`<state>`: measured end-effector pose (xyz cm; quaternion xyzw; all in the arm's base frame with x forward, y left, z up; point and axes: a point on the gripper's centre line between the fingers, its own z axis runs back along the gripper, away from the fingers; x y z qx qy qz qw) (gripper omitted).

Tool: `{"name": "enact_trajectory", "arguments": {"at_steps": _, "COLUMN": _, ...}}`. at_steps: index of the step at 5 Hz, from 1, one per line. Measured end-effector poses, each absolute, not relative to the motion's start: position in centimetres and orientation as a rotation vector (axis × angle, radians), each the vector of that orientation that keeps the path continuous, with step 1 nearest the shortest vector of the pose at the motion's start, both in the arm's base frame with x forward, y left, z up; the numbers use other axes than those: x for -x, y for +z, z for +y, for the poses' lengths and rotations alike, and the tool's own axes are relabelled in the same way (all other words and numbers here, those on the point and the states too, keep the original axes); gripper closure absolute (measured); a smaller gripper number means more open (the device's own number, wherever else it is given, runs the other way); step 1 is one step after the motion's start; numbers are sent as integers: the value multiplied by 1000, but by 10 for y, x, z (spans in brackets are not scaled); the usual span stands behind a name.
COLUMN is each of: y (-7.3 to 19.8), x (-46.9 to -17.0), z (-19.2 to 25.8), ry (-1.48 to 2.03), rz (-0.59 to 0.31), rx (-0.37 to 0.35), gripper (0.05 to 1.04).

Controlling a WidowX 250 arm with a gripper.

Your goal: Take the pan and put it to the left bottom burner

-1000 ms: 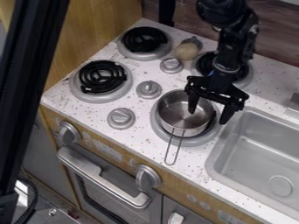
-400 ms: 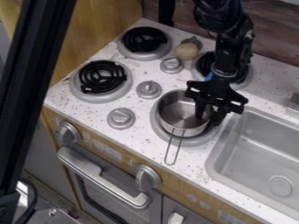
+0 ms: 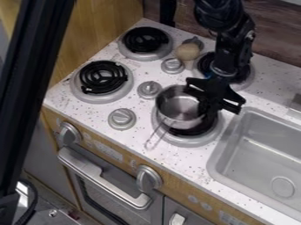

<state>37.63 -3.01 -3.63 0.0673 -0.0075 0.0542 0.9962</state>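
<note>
The small metal pan (image 3: pixel 176 105) hangs a little above the right front burner (image 3: pixel 189 139), with its wire handle pointing down and to the left. At the pan's right rim is my gripper (image 3: pixel 207 113), shut on the pan wall, one finger inside. The left bottom burner (image 3: pixel 103 81), a black coil in a grey ring, lies to the left, beyond two knobs, with nothing on it.
Between the left and right burners stand grey knobs (image 3: pixel 122 119). A round beige object (image 3: pixel 187 51) sits near the back burners. The grey sink (image 3: pixel 264 149) is at the right, and a dark post (image 3: pixel 35 79) crosses the left side.
The gripper has closed on the pan's right wall. Since then the pan has risen off the burner, moved slightly up and left in view, and its handle has swung left.
</note>
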Motion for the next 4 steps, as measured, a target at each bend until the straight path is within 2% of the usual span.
{"name": "enact_trajectory", "arguments": {"at_steps": 1, "y": -21, "x": -373, "z": -18, "ry": 108, "rz": -58, "rx": -133, "gripper": 1016}}
{"name": "enact_trajectory", "arguments": {"at_steps": 2, "y": 0, "x": -371, "z": 16, "ry": 114, "rz": -112, "rx": -198, "gripper": 1016}}
{"name": "enact_trajectory", "arguments": {"at_steps": 4, "y": -5, "x": -365, "z": 94, "ry": 274, "rz": -65, "rx": -204, "gripper": 1016}}
